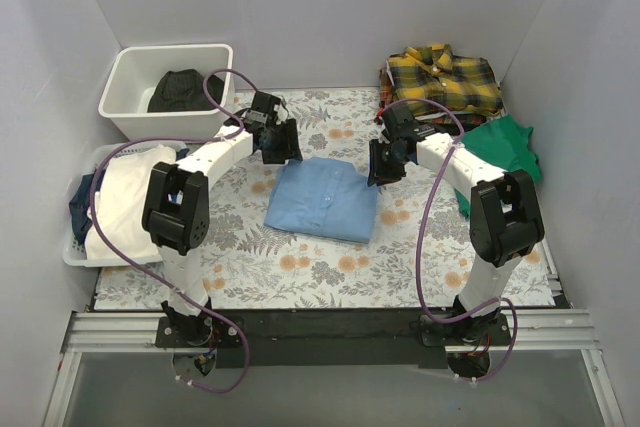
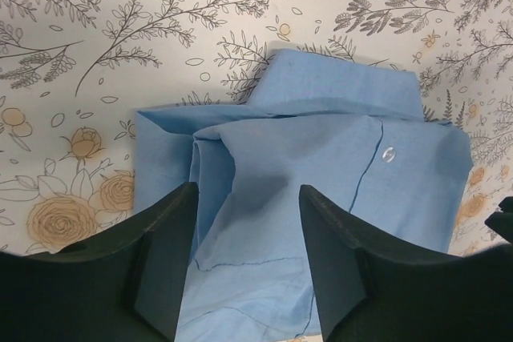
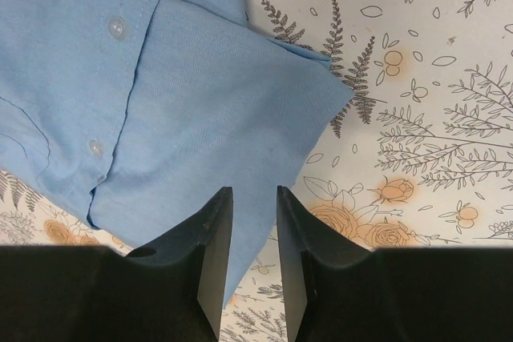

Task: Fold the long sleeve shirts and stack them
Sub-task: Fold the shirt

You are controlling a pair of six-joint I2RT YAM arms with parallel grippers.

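Black fingers (image 2: 164,266) of the left hand (image 2: 247,198) are seen along the lower edge of the left wrist view. They are spread wide apart with nothing between them, above the folded blue shirt (image 2: 321,158). Its collar (image 2: 345,86) is seen at 12 o'clock and 1 clear button (image 2: 387,154) at 3 o'clock.

In the right wrist view the 2 fingers of the right hand (image 3: 252,198) are parted by only a narrow gap, and nothing is gripped. Blue cloth is spread from 9 to 12 o'clock, and the flower-printed bench (image 3: 417,118) is bared at 3 o'clock.

From the top view, the blue shirt is laid as a neat rectangle at the middle of the bench. The left hand is placed at its 11 o'clock corner and the right hand at its 1 o'clock corner; neither touches the cloth. The plaid shirt (image 1: 440,77) is laid folded in the far corner at 1 o'clock, well apart from the blue one. A green T-shirt (image 1: 505,147) is found near it at 3 o'clock. A black garment (image 1: 178,90) is held in a white bin (image 1: 130,67) at 11 o'clock. White cloth (image 1: 125,197) is piled in a basket (image 1: 75,252) at 9 o'clock.
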